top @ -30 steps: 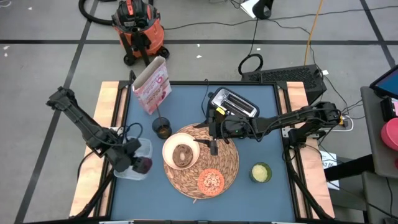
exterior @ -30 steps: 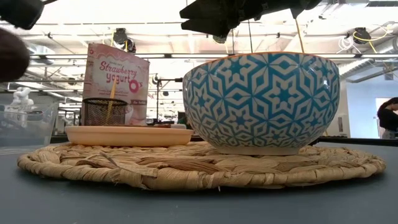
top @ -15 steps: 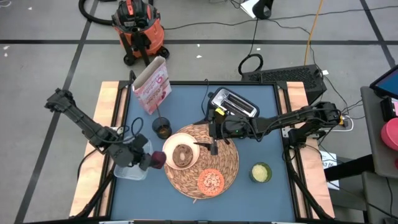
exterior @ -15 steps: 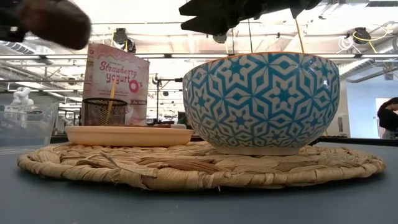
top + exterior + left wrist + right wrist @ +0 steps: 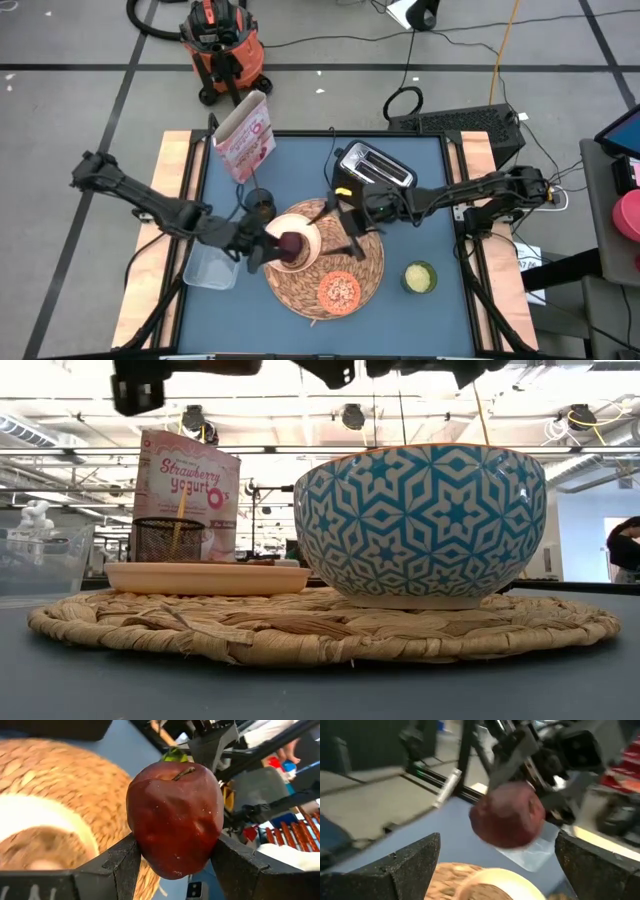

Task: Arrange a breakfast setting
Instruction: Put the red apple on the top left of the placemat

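Left gripper [image 5: 272, 245] jaws clamp the dark-red fruit [image 5: 288, 245] above the cream bowl [image 5: 300, 237]; right gripper [image 5: 352, 232] jaws wide open, empty, over the straw placemat [image 5: 370, 268].

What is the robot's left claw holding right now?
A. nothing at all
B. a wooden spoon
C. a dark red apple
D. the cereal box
C: in the left wrist view the left gripper has its two fingers pressed on either side of a dark red apple, and the high view shows it carried over the cream bowl.
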`<control>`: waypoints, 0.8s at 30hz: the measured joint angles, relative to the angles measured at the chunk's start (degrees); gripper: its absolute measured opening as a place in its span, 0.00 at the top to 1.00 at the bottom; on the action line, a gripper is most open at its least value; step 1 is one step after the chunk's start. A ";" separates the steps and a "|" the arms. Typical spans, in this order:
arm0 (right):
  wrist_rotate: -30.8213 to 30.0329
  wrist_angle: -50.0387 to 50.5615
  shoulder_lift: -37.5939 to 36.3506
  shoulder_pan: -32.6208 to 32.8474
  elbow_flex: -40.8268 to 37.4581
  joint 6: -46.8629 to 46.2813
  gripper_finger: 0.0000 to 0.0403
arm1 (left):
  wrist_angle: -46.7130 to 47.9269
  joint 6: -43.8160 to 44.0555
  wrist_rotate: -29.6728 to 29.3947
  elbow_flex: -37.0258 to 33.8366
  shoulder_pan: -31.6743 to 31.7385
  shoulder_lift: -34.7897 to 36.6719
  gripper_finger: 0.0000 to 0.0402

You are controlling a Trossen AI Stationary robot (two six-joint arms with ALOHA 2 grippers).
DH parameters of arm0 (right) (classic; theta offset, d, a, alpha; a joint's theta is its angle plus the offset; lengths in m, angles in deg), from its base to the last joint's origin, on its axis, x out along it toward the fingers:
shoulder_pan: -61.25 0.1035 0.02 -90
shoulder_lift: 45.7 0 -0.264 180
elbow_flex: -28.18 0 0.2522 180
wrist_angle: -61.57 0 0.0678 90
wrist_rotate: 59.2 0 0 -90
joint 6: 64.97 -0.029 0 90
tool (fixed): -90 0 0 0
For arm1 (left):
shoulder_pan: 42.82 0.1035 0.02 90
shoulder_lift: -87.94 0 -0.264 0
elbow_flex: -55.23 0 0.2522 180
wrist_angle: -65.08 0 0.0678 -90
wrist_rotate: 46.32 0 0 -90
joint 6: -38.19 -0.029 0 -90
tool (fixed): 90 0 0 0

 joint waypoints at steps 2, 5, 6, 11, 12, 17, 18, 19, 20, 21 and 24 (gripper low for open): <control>3.73 1.96 0.00 -1.01 1.63 -1.63 0.06 | -3.25 -2.23 1.93 0.01 1.21 -1.76 0.46; 7.64 6.53 -0.04 -2.72 4.59 -1.97 0.06 | -7.15 -4.54 5.55 0.00 2.82 -4.79 0.46; 9.68 7.85 -0.04 -3.17 5.40 -1.90 0.06 | -9.01 -5.44 6.62 0.00 3.30 -5.86 0.46; 20.68 9.58 -0.12 -5.25 6.63 -0.68 0.06 | -16.36 -10.42 10.74 0.02 5.99 -9.70 0.46; 21.79 10.23 -0.11 -5.52 6.63 -0.54 0.06 | -17.26 -11.06 11.65 0.02 6.57 -10.24 0.46; 22.70 11.92 -0.11 -6.27 6.61 -0.34 0.06 | -20.80 -12.45 14.87 0.02 9.04 -12.48 0.46; 22.67 12.01 -0.11 -6.35 6.61 -0.30 0.06 | -21.18 -12.46 15.41 0.02 9.48 -12.84 0.46; 22.56 12.06 -0.11 -6.36 6.61 0.05 0.06 | -22.08 -12.43 16.06 0.02 9.95 -13.28 0.46; 22.57 12.20 -0.11 -6.30 6.61 0.81 0.06 | -22.76 -12.43 16.46 0.02 10.30 -13.56 0.46; 22.58 12.34 -0.11 -6.27 6.59 1.54 0.06 | -22.90 -12.43 17.02 0.02 10.57 -13.71 0.46; 22.60 13.11 -0.11 -6.23 6.57 3.07 0.06 | -25.22 -12.37 18.53 0.02 11.26 -14.40 0.46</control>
